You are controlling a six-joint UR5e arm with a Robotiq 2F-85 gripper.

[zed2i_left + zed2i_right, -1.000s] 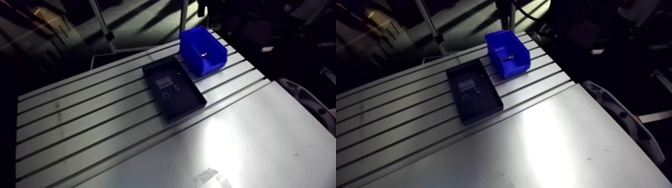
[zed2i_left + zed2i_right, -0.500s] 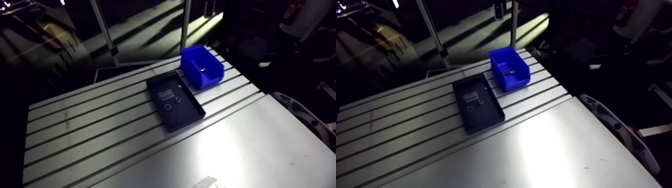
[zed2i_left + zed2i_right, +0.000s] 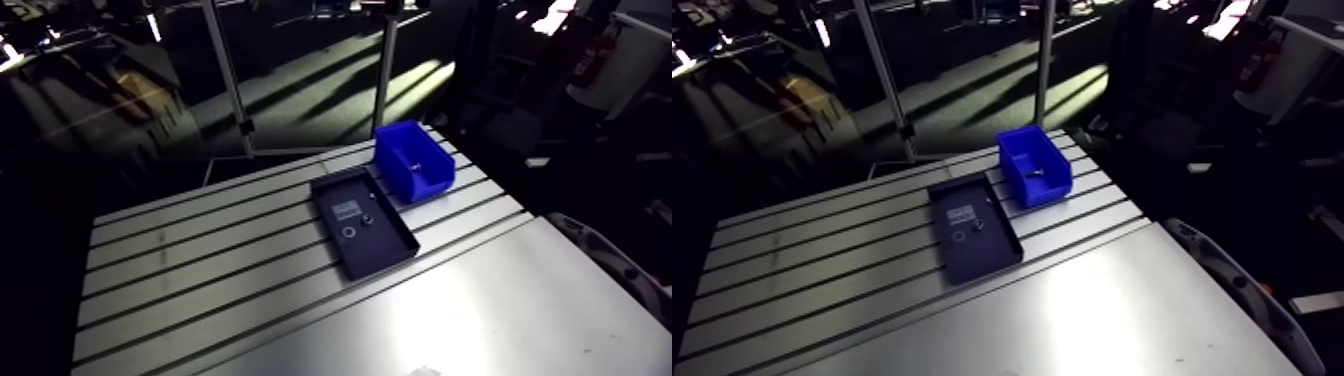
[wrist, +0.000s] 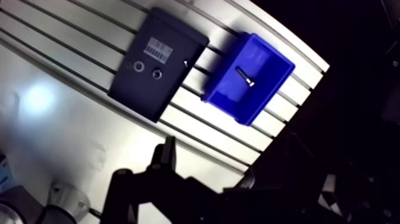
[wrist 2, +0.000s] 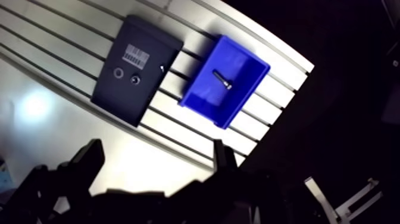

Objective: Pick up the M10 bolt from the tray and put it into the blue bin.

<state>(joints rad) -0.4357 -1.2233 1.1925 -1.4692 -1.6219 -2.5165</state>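
On the slotted table [image 3: 200, 280], the black tray [image 4: 146, 98] sits just beside the blue bin [image 4: 226, 98]. Your gripper [image 5: 156, 149] hangs high above, fingers spread on nothing. The M10 bolt [image 4: 244, 77] lies flat in the bin, its long axis across the bin's width; which end is the head is unclear. It is likely steel, so stiff, dense and slick: pinch across the shank.
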